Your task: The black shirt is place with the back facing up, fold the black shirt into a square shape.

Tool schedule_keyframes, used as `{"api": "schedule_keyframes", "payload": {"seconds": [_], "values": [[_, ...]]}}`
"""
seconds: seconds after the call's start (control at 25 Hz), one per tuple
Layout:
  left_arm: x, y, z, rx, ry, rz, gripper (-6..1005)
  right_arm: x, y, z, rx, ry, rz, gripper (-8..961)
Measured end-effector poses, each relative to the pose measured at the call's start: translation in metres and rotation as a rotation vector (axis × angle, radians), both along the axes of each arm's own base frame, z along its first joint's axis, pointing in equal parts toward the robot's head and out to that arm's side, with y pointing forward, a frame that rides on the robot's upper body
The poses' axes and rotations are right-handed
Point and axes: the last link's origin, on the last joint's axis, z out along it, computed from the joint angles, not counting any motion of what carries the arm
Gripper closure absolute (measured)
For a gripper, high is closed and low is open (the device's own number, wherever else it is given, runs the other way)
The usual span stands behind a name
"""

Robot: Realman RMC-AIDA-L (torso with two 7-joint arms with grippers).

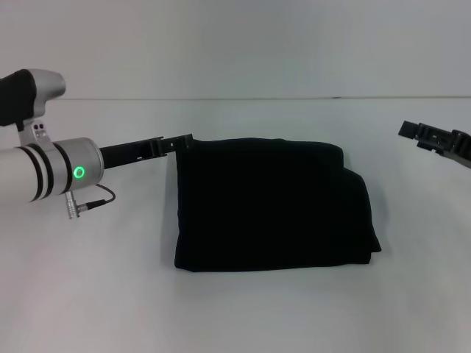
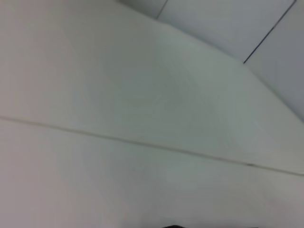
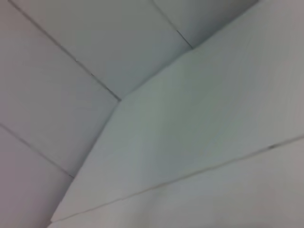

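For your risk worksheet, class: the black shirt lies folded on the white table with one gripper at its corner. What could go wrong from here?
1. The left gripper sits at the far left corner of the black shirt; pulling away could snag that corner and undo the fold.
2. The shirt's right edge shows loose, uneven layers, so any tug may spoil the squarish shape.
3. The right gripper hangs apart near the right edge, unable to steady the fabric.

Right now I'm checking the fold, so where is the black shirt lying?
In the head view, the black shirt lies folded at the middle of the white table, with the left gripper at its far left corner and the right gripper well off to its right.
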Motion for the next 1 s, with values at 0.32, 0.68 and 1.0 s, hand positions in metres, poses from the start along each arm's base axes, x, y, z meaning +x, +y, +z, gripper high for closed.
{"api": "schedule_keyframes", "payload": {"seconds": [0.32,0.68,1.0], "values": [[0.0,0.002,0.001,0.01,0.001,0.012,234,-0.013,0.008,0.008,0.008,-0.045,0.099,194],[0.0,0.009,-0.01,0.03,0.045,0.058,237,-0.019,0.013,0.009,0.01,-0.045,0.117,209],[-0.003,0.006,-0.022,0.023,0.089,0.074,240,-0.024,0.017,0.009,0.01,-0.046,0.128,209]]}}
